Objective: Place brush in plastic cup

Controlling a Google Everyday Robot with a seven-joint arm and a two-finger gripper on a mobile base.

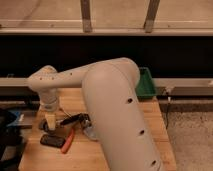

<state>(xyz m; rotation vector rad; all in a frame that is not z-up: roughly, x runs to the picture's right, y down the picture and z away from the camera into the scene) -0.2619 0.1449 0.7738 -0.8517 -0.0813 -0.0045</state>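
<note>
The brush [75, 119] is a slim black stick lying on the wooden table [75, 102], its thicker dark end to the right. The plastic cup [90, 132] is small and clear and stands just below the brush's right end, partly hidden by my big white arm. My gripper [49, 122] points down at the table's left side, right by the brush's left end. I cannot tell whether it touches the brush.
An orange-red handled tool [68, 140] and a flat black slab [51, 141] lie in front of the gripper. A green tray [148, 83] sits at the table's back right. My white arm [120, 115] covers the table's middle. Dark clutter stands off the left edge.
</note>
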